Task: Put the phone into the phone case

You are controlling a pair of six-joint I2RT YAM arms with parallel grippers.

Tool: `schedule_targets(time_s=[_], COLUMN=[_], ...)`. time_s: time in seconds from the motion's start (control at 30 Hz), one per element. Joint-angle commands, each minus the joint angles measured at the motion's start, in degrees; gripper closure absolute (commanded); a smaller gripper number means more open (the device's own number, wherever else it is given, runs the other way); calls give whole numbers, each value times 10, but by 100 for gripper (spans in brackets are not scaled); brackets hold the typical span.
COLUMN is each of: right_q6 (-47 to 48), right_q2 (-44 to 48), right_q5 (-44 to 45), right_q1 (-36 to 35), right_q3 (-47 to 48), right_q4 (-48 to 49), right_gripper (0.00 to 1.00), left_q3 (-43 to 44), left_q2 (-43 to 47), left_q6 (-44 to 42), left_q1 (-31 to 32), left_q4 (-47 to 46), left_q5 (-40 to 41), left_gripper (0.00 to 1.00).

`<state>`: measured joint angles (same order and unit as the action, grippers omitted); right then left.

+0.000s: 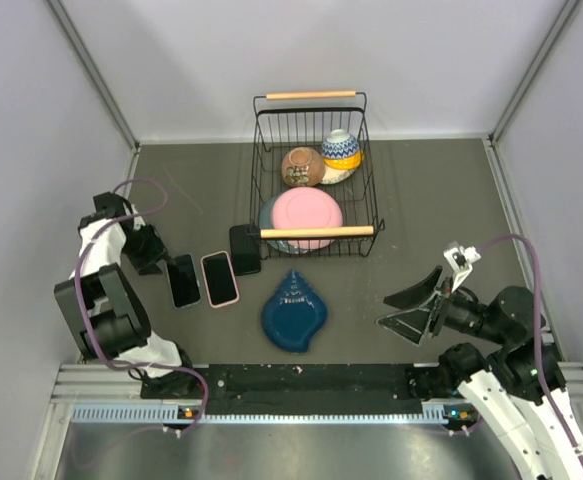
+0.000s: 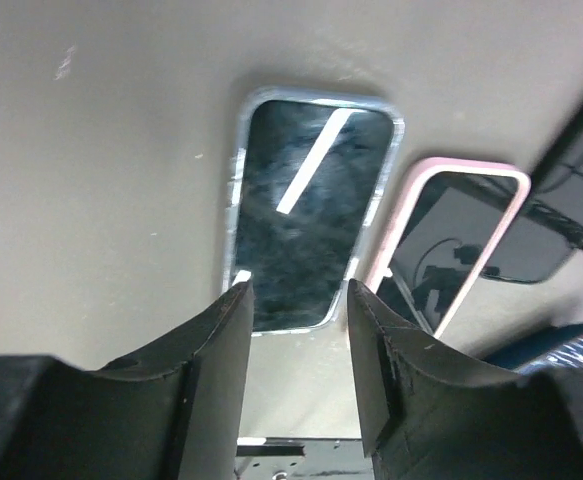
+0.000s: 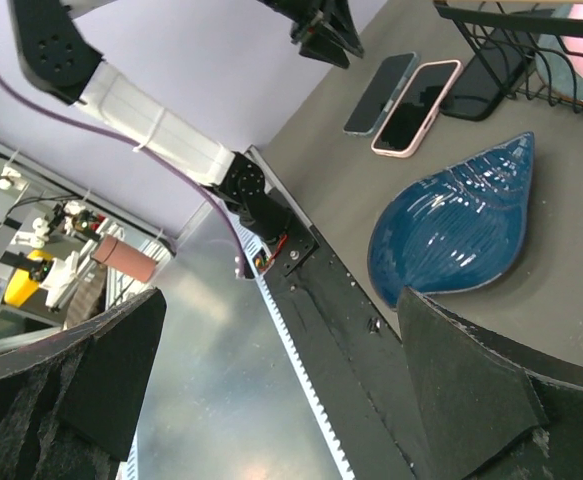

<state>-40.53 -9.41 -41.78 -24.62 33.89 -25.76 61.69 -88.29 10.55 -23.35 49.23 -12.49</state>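
Note:
Three flat dark slabs lie side by side on the grey table left of centre. One has a silvery light-blue rim [image 1: 182, 280] [image 2: 309, 215], one sits in a pink phone case [image 1: 219, 278] [image 2: 451, 245], and a bare black phone [image 1: 245, 249] [image 2: 561, 225] lies beside the basket. I cannot tell whether the rimmed slabs hold phones. My left gripper [image 1: 158, 261] [image 2: 296, 340] is open and empty, with its fingertips by the far end of the light-blue-rimmed slab. My right gripper [image 1: 409, 305] [image 3: 281, 385] is open and empty, raised at the right, far from the slabs.
A blue shell-shaped dish [image 1: 296, 311] [image 3: 456, 225] lies near the front centre. A black wire basket [image 1: 267, 160] at the back holds a pink plate [image 1: 306, 215], a brown bowl [image 1: 302, 166] and a patterned bowl [image 1: 340, 149]. Grey walls enclose the table.

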Motion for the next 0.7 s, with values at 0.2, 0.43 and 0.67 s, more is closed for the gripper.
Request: schedule_targets(time_s=[0.2,0.43,0.67], right_q6=[33,32,9], right_q2=[-36,-53,-52], right_q5=[45,66,89], right_q1=[-5,-4,-4], right_q3=[24,33,30], right_q4=[-19,-30,-38], right_gripper=[1,1,1], left_q3=[13,1,50], left_q2=[41,-6,-80], left_q6=[61,169,217], left_q1=[154,257,301], left_q4=[-119,-240,-251], left_q5=[-91,41,177], left_gripper=[96,100,100])
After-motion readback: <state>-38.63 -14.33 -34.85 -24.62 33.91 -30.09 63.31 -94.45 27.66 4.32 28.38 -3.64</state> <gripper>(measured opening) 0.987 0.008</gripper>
